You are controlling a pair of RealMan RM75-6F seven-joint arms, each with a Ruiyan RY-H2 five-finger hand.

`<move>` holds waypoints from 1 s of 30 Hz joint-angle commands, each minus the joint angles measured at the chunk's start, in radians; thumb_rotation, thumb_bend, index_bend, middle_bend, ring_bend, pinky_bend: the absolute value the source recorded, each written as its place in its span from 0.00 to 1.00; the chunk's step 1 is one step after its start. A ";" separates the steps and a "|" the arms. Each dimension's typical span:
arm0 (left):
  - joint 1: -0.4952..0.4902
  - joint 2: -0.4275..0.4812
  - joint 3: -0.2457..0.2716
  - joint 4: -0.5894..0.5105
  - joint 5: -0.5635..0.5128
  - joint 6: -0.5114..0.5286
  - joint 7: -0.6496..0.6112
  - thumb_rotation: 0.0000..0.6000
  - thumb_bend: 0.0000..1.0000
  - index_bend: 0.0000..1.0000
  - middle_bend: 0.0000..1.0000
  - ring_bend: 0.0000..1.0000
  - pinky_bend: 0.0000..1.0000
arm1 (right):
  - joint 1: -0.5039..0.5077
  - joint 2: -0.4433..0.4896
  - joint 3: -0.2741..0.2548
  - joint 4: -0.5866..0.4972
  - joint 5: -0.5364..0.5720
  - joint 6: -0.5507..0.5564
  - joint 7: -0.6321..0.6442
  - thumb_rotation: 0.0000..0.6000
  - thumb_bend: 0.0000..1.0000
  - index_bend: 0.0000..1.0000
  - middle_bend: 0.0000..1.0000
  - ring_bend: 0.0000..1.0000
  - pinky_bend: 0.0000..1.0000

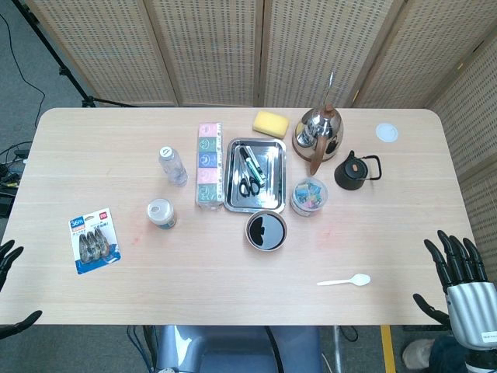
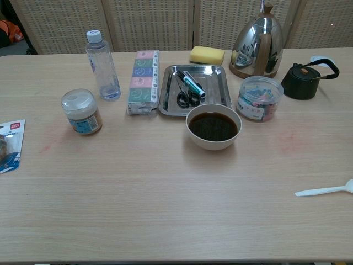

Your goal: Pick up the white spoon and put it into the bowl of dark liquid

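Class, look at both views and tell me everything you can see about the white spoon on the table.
The white spoon looks like thin plastic, with a small oval bowl and a slim straight handle. It lies flat on the wooden table, near the front edge on the robot's right, bowl end pointing right. Nothing touches it; the right hand is off to its right, apart from it.

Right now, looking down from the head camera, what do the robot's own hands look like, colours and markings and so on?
The right hand has glossy black segmented fingers on a silver-grey metallic palm casing with a small dark printed marking near its wrist. Of the left hand, only black fingertips show at the frame edge, so its casing cannot be seen. No cables or sleeves are visible on either. The chest view shows neither hand.
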 commanded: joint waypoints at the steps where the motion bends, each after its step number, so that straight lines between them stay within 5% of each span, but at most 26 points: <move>1: 0.001 0.000 0.000 0.000 0.000 0.002 -0.002 1.00 0.00 0.00 0.00 0.00 0.00 | 0.001 0.002 -0.004 -0.002 0.001 -0.007 0.002 1.00 0.00 0.06 0.00 0.00 0.00; 6: 0.001 -0.001 0.001 -0.001 0.001 -0.002 0.005 1.00 0.00 0.00 0.00 0.00 0.00 | 0.004 0.007 -0.020 -0.016 -0.005 -0.030 0.007 1.00 0.00 0.07 0.00 0.00 0.00; 13: 0.000 -0.002 -0.001 -0.006 0.009 0.001 0.011 1.00 0.00 0.00 0.00 0.00 0.00 | 0.049 -0.042 -0.022 0.031 0.013 -0.124 0.000 1.00 0.01 0.27 0.00 0.00 0.00; 19: -0.006 0.000 -0.009 -0.016 -0.018 -0.011 0.012 1.00 0.00 0.00 0.00 0.00 0.00 | 0.138 -0.094 -0.017 0.035 0.046 -0.289 -0.002 1.00 0.22 0.41 0.00 0.00 0.00; 30: -0.012 0.010 -0.016 -0.018 -0.043 -0.023 -0.011 1.00 0.00 0.00 0.00 0.00 0.00 | 0.257 -0.215 0.002 0.048 0.139 -0.513 -0.129 1.00 0.37 0.46 0.00 0.00 0.00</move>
